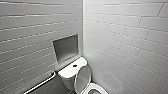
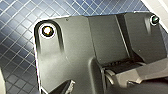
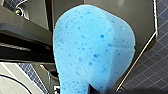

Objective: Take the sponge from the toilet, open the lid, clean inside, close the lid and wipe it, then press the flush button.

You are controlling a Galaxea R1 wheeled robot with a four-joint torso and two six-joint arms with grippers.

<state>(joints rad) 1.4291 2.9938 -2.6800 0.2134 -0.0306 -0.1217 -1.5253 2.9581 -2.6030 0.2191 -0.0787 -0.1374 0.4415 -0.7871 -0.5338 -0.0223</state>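
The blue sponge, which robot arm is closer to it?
Right. The sponge sits squeezed right at the right arm's wrist, apparently held there. The left arm hangs over the dark blue floor tiles, away from it.

Even, cool white light fills the tiled corner, and the wall tiles [image 1: 130, 37] carry a soft sheen. The niche [image 1: 66, 47] and the underside of the raised lid [image 1: 82, 78] sit in grey shade. Tile lines bow toward the head view's edges. Glare burns on a round fitting [image 2: 47, 30]; the sponge [image 3: 92, 50] is brightly, evenly lit.
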